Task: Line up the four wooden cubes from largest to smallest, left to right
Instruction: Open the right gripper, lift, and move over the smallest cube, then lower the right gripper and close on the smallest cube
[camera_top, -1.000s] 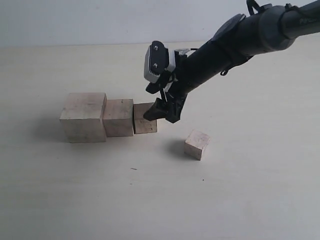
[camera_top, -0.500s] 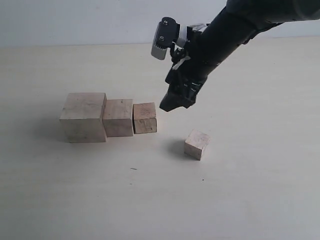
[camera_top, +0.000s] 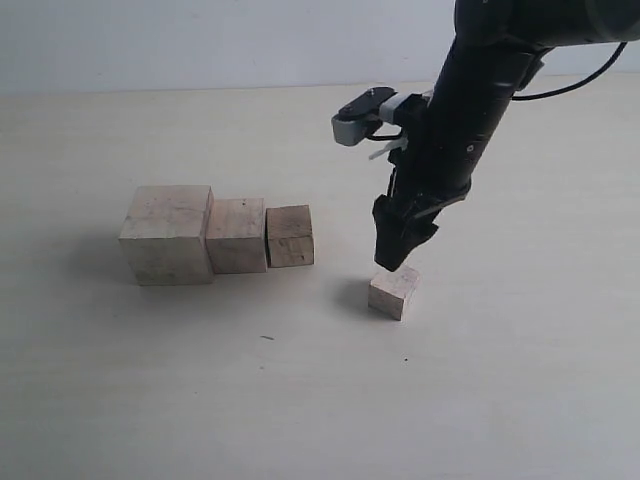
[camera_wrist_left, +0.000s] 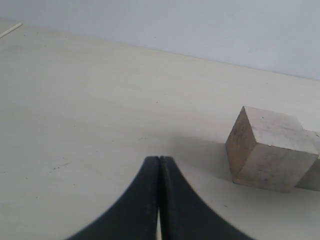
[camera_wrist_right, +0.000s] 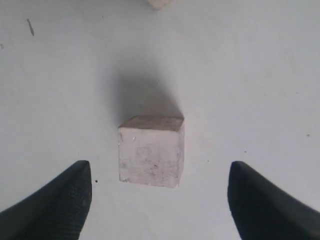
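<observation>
Nearest me, the smallest cube (camera_top: 393, 292) sits alone on the bench (camera_top: 300, 400), and the right hand (camera_top: 394, 256) hangs just above it, fingers spread wide and released. Farther back and to the left, 3 cubes stand side by side, stepping down rightward: the largest cube (camera_top: 167, 235), the second cube (camera_top: 237, 235), the third cube (camera_top: 290, 236). The left hand (camera_wrist_left: 159, 200) is clenched on nothing, with the largest cube ahead of it.

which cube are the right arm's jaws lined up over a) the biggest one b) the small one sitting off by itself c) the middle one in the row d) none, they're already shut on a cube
B: the right gripper hangs with jaws open over the smallest cube, which sits apart from the row of three.
</observation>
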